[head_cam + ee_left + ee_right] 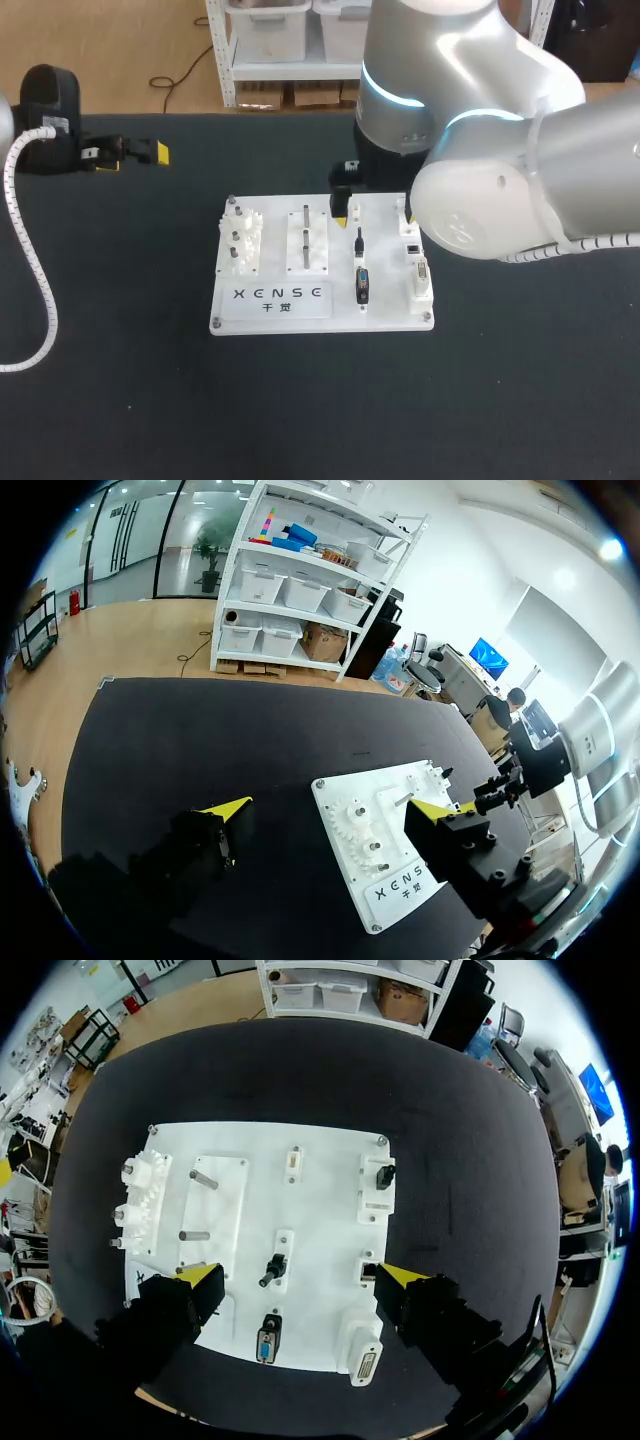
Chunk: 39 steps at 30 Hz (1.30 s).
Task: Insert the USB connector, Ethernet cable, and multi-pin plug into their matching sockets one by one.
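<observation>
While it lies on the black tabletop (300,400), the white rectangular plastic socket board (275,300) carries a small black plug (272,1268) and a blue-faced black multi-pin plug (267,1342) mid-board. Right fingers (200,1278): overhead, spread wide, empty. Left fingers (228,807): off the board's side, spread wide, empty.

Bright, even room light; soft shadows; mild glare on white board (386,310)

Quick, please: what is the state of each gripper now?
Left gripper: open, holding nothing.
Right gripper: open, holding nothing, above the white board.
</observation>
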Tool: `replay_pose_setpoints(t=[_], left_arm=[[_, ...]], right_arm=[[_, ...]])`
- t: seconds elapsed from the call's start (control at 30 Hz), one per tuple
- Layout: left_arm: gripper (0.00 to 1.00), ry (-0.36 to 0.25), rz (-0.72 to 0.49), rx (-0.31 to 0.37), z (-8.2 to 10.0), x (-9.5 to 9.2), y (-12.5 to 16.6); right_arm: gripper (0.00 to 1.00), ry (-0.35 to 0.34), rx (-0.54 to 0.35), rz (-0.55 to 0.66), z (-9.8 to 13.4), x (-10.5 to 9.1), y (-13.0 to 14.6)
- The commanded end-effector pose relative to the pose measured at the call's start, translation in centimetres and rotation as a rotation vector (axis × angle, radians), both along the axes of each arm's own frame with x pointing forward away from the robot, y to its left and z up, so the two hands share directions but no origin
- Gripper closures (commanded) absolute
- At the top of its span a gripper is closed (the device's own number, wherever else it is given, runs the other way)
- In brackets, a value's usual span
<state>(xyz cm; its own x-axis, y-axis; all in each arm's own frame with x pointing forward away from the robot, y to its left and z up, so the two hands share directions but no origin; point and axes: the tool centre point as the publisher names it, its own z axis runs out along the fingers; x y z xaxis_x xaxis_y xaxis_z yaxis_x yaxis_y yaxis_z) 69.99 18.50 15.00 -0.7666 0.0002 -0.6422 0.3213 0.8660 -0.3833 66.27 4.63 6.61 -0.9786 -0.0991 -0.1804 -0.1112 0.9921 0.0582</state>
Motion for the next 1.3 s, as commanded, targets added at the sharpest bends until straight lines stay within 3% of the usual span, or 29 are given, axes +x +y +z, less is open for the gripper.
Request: replay_pose_setpoints(t=[0.03,0.17,0.6,1.03,1.07,1.13,1.23,1.3], left_arm=[[0.0,0.0,0.0,0.0,0.0,0.0,0.0],[0.0,0.0,0.0,0.0,0.0,0.0,0.0],[0.0,0.0,0.0,0.0,0.0,0.0,0.0],[0.0,0.0,0.0,0.0,0.0,0.0,0.0],[0.0,0.0,0.0,0.0,0.0,0.0,0.0],[0.0,0.0,0.0,0.0,0.0,0.0,0.0],[0.0,0.0,0.0,0.0,0.0,0.0,0.0],[0.0,0.0,0.0,0.0,0.0,0.0,0.0]], right_arm=[[0.0,0.012,-0.045,-0.019,-0.5,-0.2,0.5],[0.0,0.037,-0.082,-0.034,-1.2,-0.5,0.5],[0.0,0.077,-0.049,-0.045,-2.3,-1.0,1.2],[0.0,0.1,-0.07,-0.078,-3.6,-0.9,0.8],[0.24,0.101,-0.07,-0.079,-3.6,-0.9,0.8],[0.37,0.101,-0.069,-0.086,-3.7,-1.0,0.9],[0.5,0.1,-0.066,-0.096,-3.8,-0.9,1.0],[0.51,0.098,-0.062,-0.099,-3.9,-0.9,1.1]])
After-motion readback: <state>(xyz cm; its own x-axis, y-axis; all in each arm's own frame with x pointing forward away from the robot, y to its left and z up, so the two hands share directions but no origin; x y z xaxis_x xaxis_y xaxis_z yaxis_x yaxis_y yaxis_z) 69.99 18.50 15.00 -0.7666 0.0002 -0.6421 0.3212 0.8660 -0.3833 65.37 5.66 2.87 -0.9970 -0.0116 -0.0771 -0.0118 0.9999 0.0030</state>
